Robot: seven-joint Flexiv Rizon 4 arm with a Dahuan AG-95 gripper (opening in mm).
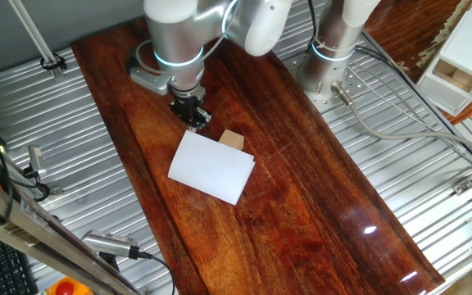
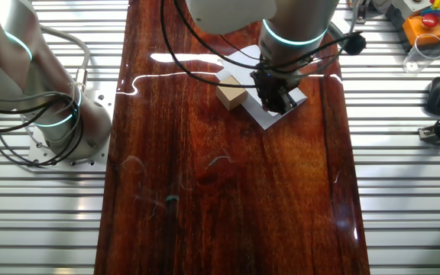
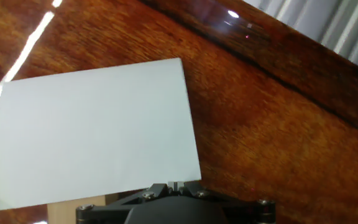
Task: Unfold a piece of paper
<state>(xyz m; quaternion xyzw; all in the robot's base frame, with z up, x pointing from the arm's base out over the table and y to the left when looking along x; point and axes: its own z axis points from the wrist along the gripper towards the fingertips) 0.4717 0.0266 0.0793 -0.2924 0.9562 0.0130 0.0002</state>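
The piece of paper (image 1: 211, 168) lies folded on the dark wooden board (image 1: 301, 205), a white rectangle. My gripper (image 1: 195, 121) is above its far corner, next to the small tan wooden cube (image 1: 232, 140). In the hand view the jaws stand closed together, and my gripper (image 3: 174, 184) is shut above the near edge of the paper (image 3: 98, 130). A strip of the cube (image 3: 73, 211) shows under that edge. In the other fixed view my gripper (image 2: 277, 99) hides most of the paper (image 2: 260, 114), and the cube (image 2: 232, 93) sits just to its left.
A second arm's base (image 1: 330, 65) stands on the ribbed metal table at the board's far side, with cables running off it. A white box (image 1: 465, 61) sits at the far right. A clear cup (image 2: 421, 52) and other gear lie off the board.
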